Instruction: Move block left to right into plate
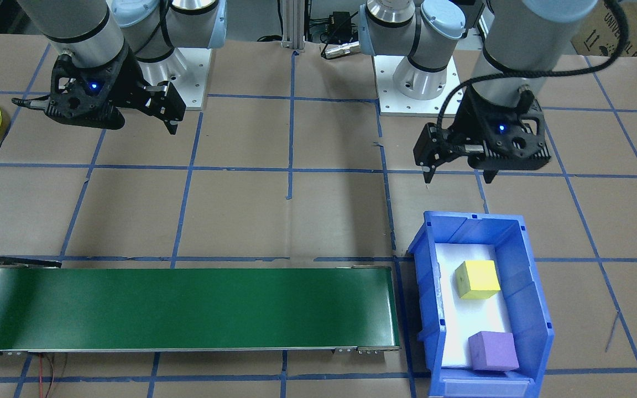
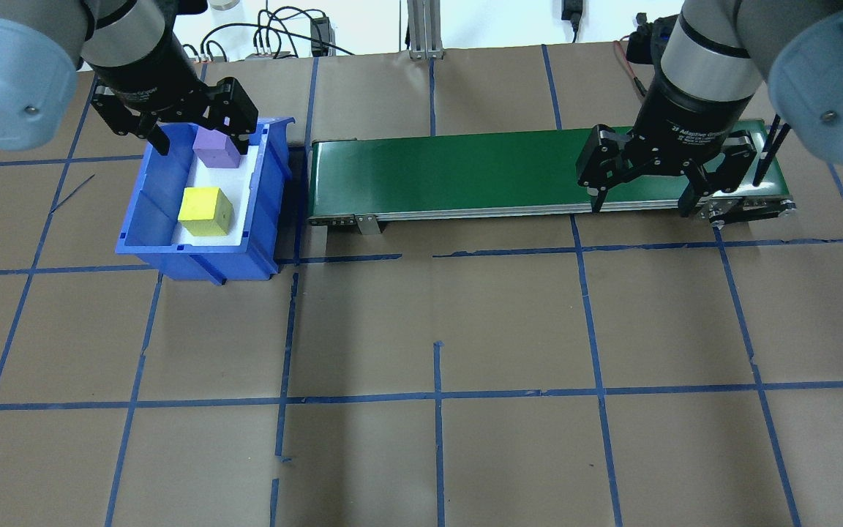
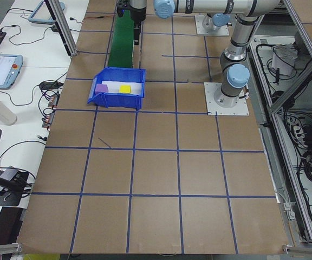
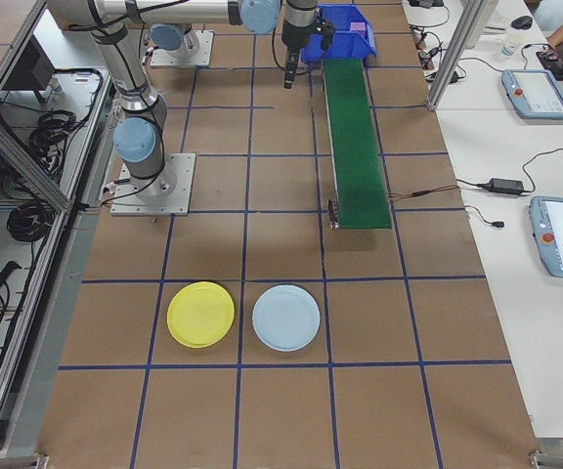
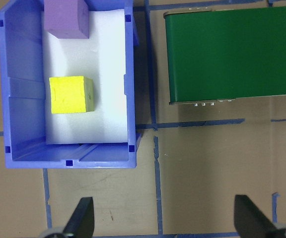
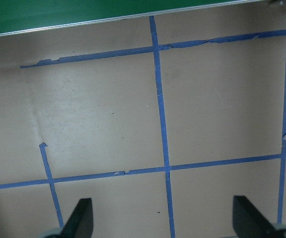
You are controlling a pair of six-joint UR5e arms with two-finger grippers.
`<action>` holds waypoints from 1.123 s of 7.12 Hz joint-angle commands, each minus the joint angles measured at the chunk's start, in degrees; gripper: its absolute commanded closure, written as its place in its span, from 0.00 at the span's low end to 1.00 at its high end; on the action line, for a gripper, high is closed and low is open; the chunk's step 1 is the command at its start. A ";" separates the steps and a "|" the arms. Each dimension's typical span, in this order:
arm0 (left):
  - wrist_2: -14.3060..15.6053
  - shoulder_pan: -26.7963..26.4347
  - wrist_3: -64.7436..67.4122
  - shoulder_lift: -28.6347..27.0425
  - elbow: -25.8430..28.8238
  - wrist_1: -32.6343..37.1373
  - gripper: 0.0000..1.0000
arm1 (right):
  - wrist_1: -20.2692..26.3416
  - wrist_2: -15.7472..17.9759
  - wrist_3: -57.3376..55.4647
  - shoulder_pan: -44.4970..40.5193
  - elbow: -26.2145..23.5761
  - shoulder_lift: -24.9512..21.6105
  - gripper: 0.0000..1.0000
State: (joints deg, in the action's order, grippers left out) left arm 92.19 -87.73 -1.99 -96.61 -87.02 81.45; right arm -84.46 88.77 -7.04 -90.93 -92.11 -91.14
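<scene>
Underfoot, so to speak, the table (image 2: pixel 436 454) is covered in brown paper marked into squares by blue tape lines (image 2: pixel 436 395), and the near squares in the overhead view are bare paper. Farther out, a blue bin (image 2: pixel 145 219) sits on the robot's left, lined white, holding a yellow block (image 2: pixel 205 211) nearer the robot and a purple block (image 2: pixel 216 150) behind it, the two apart. Just beside the bin, a long green conveyor belt (image 2: pixel 465 172) runs across toward the robot's right. The left gripper (image 1: pixel 459 176) hangs above the table on the robot's side of the bin, its fingers spread wide with nothing between them. The right gripper (image 2: pixel 641 205) hovers by the far right end of the belt, likewise spread and empty. Well past that end, the yellow plate (image 4: pixel 200 314) lies flat on the paper with a pale blue plate (image 4: pixel 285 318) just beside it. Beyond the table's far edge stand white benches with cables and handheld control tablets (image 4: pixel 531 93); behind the robot, metal framing (image 4: pixel 18 147) holds looped wiring.
</scene>
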 commanded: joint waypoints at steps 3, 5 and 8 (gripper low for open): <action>-0.79 9.32 -6.78 -14.54 0.19 -13.49 0.00 | 0.00 0.00 0.01 0.05 0.00 0.00 0.00; -1.57 9.33 -7.32 -20.25 0.01 -20.51 0.00 | 0.00 0.00 0.01 -0.04 0.00 0.00 0.00; -4.30 9.24 -11.61 -27.10 5.51 -27.39 0.00 | 0.00 0.00 0.01 0.05 0.00 0.00 0.00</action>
State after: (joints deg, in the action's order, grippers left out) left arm 88.30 -78.43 -11.65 -120.32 -84.80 55.68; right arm -84.46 88.77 -6.99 -90.90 -92.11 -91.14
